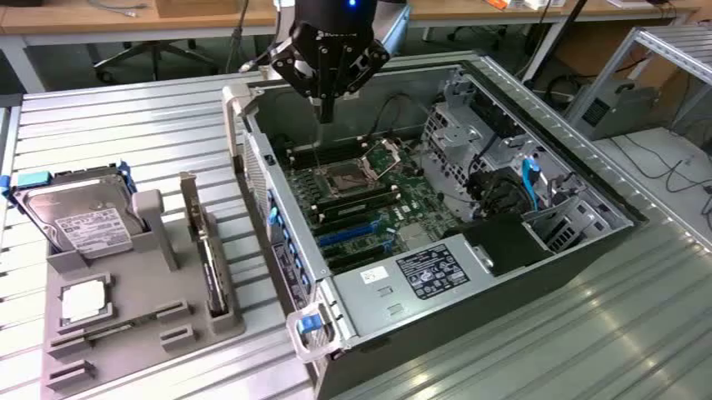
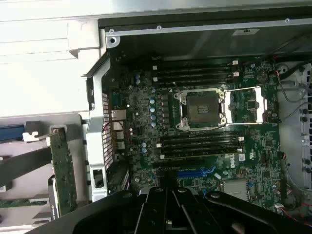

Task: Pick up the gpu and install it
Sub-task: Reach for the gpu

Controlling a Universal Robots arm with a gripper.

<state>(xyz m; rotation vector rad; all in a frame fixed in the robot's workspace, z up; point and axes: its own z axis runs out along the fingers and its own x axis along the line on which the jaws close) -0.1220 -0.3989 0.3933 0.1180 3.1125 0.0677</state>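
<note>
The gpu (image 1: 207,254) stands on its long edge in a slot of the grey holder tray (image 1: 145,333), at the exterior view's left, beside the open computer case. In the wrist view the gpu (image 2: 61,170) shows as a green-faced card with a metal bracket at one end. My gripper (image 1: 325,110) hangs over the far end of the case, above the motherboard (image 2: 146,117) and well apart from the gpu. Its fingers (image 2: 157,207) are pressed together with nothing between them.
The open case (image 1: 579,179) lies on a ribbed metal table (image 1: 122,125). Blue expansion slots (image 1: 353,239) sit near the motherboard's middle, beside the CPU socket (image 2: 201,108). A silver hard drive (image 1: 78,215) and a small chip (image 1: 83,300) rest in the tray.
</note>
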